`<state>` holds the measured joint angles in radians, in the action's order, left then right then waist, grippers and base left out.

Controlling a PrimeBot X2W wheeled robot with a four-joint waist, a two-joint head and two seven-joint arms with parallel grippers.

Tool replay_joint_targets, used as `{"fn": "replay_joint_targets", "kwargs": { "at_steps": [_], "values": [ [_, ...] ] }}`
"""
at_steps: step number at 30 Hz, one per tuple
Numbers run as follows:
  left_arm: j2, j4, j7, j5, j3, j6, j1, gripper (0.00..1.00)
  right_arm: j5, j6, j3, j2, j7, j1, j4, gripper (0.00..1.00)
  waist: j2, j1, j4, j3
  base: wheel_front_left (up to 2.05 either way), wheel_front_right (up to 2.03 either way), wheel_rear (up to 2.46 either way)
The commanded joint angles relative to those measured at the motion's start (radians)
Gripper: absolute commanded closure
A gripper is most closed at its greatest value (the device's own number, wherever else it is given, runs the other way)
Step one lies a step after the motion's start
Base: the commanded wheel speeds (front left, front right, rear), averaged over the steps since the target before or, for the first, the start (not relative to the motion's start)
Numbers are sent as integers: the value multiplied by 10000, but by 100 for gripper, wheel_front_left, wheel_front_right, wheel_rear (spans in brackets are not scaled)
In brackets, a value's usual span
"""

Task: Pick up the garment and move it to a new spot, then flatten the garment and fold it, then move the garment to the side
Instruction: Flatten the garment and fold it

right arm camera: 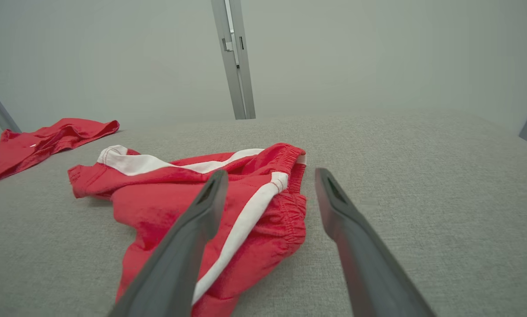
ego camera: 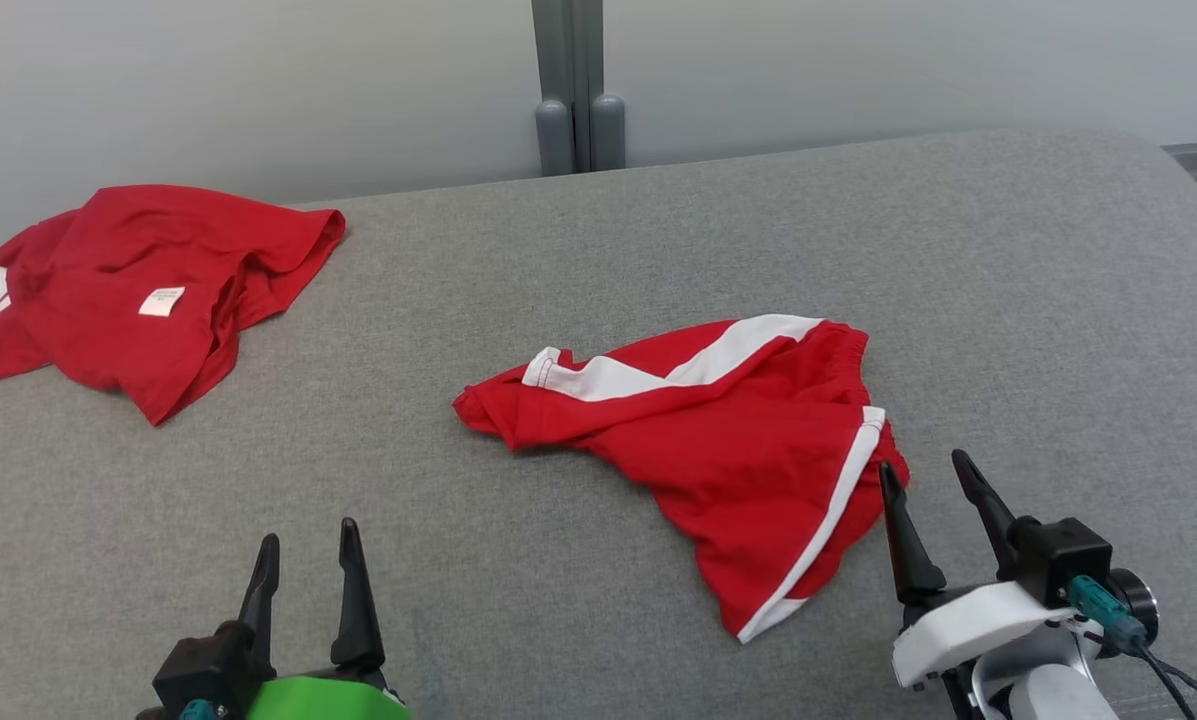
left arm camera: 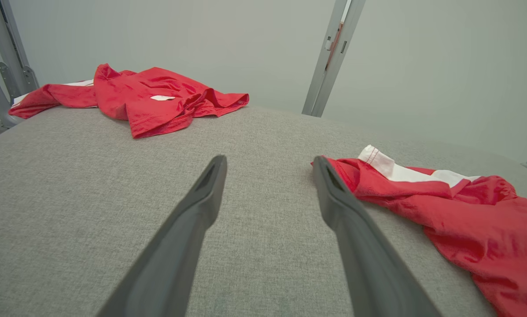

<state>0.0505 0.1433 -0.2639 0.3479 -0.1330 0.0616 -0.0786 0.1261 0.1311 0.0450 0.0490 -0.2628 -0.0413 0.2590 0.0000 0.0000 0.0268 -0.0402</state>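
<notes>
On the grey bench (ego camera: 658,230), red shorts (ego camera: 738,440) with white stripes lie crumpled just to 3 o'clock of centre, their elastic waistband toward 2 o'clock. The right tool (ego camera: 925,465) hovers at 4 o'clock, close beside the waistband edge, fingers spread and empty. The left tool (ego camera: 309,535) sits at 7 o'clock, likewise spread wide and holding nothing. A red shirt (ego camera: 148,290) lies well apart at 10 o'clock. The pickup appears not yet begun; the next move likely calls for the right tool to lower onto the waistband and pinch the cloth.
</notes>
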Motion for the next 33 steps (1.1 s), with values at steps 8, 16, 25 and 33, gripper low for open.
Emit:
{"fn": "replay_joint_targets", "kwargs": {
  "at_steps": [8,16,25,33],
  "values": [
    [4,15,-8,-66,-167,32,464,0,0,-6,-25,27,-13,-1635,2658,0,0,0,-686,-578,0,0,0],
    [4,33,-9,2,-169,72,605,0,4,-6,244,27,-27,-2492,3394,63,0,0,-1007,-785,0,0,0],
    [4,36,-8,81,-237,114,588,0,10,-6,716,25,-30,-2730,3148,100,0,0,-997,-776,0,0,0],
    [4,117,-9,124,-388,117,608,0,442,-5,2469,25,-29,-3052,1755,100,0,0,-1166,-655,0,0,0]
  ]
}}
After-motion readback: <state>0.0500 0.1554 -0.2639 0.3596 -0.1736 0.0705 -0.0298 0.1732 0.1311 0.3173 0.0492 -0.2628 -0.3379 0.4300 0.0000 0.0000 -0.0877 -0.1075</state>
